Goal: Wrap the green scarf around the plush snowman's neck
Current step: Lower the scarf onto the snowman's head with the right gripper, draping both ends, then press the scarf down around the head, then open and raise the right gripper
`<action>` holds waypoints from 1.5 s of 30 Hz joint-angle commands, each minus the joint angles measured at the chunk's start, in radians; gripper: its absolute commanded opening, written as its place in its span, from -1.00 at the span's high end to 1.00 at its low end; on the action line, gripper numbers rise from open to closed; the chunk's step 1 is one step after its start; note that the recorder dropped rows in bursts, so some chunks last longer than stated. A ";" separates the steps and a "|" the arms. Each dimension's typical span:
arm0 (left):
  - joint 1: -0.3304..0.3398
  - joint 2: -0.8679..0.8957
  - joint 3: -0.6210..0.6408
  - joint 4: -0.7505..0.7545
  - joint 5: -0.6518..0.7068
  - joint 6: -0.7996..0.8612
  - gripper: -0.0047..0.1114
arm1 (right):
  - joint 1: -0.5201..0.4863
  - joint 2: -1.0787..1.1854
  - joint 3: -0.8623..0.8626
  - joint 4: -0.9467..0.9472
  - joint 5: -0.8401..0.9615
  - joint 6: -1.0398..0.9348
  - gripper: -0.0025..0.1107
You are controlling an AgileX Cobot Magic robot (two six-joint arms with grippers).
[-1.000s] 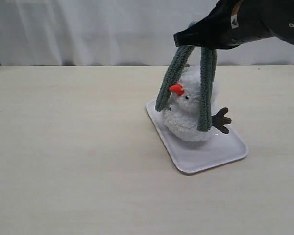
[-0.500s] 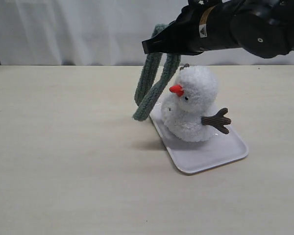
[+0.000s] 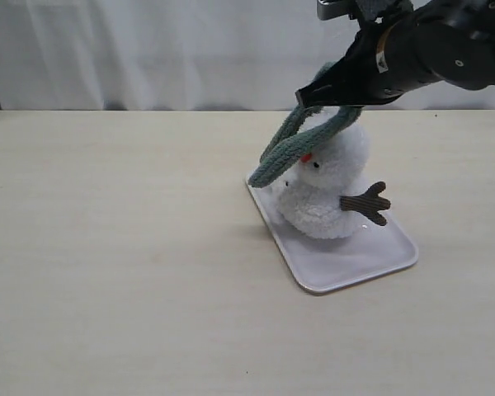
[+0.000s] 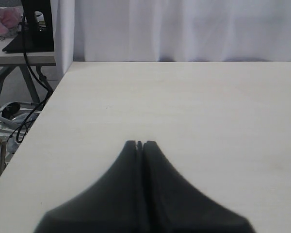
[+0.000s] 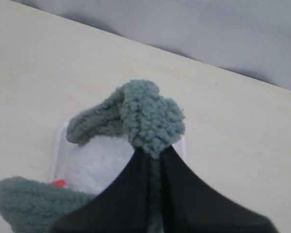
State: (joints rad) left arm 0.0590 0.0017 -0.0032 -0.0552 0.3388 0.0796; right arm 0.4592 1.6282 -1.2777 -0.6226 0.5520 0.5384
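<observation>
A: Where is the scarf held?

B: The scarf (image 3: 289, 153) is clamped at its fold by the right gripper (image 3: 313, 95), just above the snowman's head. Two strands are draped down, one along the far side of the head and one across the face, so that the nose (image 3: 306, 157) is half covered. Their ends are left hanging by the tray's edge.

A: And the snowman?

B: The snowman (image 3: 326, 206) is seated upright on the tray (image 3: 346, 268), which is set on the table (image 3: 107, 247). One twig arm (image 3: 365, 203) is seen sticking out on the side away from the strands.

A: How much is judged done?

B: Only the first part. The scarf is lifted and brought to the head. The neck (image 3: 322, 186) is not encircled: the strands are laid on either side of the head, one in front and one behind. The looping, the settling into the crease and the release are judged to be left.

A: Is the left gripper (image 4: 139, 143) used?

B: It is not. Its jaws are pressed together on nothing, over the table, and neither toy nor scarf is seen in its view.
</observation>
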 commanded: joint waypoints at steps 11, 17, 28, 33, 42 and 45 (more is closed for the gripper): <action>0.005 -0.002 0.003 0.001 -0.015 -0.003 0.92 | -0.006 0.000 0.027 -0.053 0.175 -0.012 0.88; 0.005 -0.002 0.003 0.001 -0.015 -0.003 0.92 | -0.006 0.000 0.087 -0.058 0.058 -0.010 0.88; 0.005 -0.002 0.003 0.001 -0.015 -0.003 0.92 | -0.006 0.018 0.087 -0.178 0.130 -0.008 0.88; 0.005 -0.002 0.003 0.001 -0.015 -0.003 0.92 | -0.006 0.082 0.087 -0.187 0.114 -0.008 0.88; 0.005 -0.002 0.003 0.001 -0.015 -0.003 0.92 | -0.004 0.066 0.085 -0.204 0.121 -0.012 0.35; 0.005 -0.002 0.003 0.001 -0.015 -0.003 0.92 | -0.004 0.031 0.085 -0.175 0.154 -0.012 0.14</action>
State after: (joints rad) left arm 0.0590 0.0017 -0.0032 -0.0552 0.3388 0.0796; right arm 0.4592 1.6883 -1.1935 -0.8129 0.6813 0.5344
